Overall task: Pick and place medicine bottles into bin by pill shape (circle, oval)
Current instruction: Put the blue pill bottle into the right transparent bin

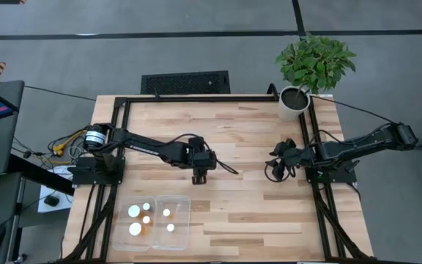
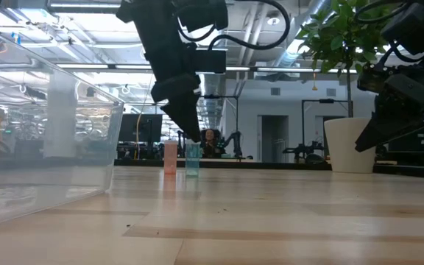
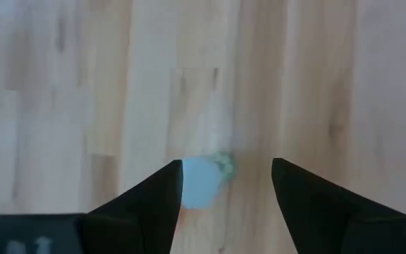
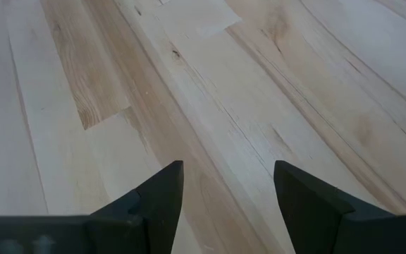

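Left end effector [image 1: 199,178] poised over mid-counter [image 1: 269,213], fingers apart around a light blue medicine bottle [image 3: 200,182], cap just beside one finger [image 3: 162,194]. Right end effector [image 4: 228,185] parked near the potted plant [image 1: 310,70] side, fingers apart, holding nothing. Bin [image 1: 184,202] at the counter's near left edge, six bottles [image 1: 135,212] inside

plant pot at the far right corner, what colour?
White. The plant pot shows best in the high view, dark soil inside, green leaves above.
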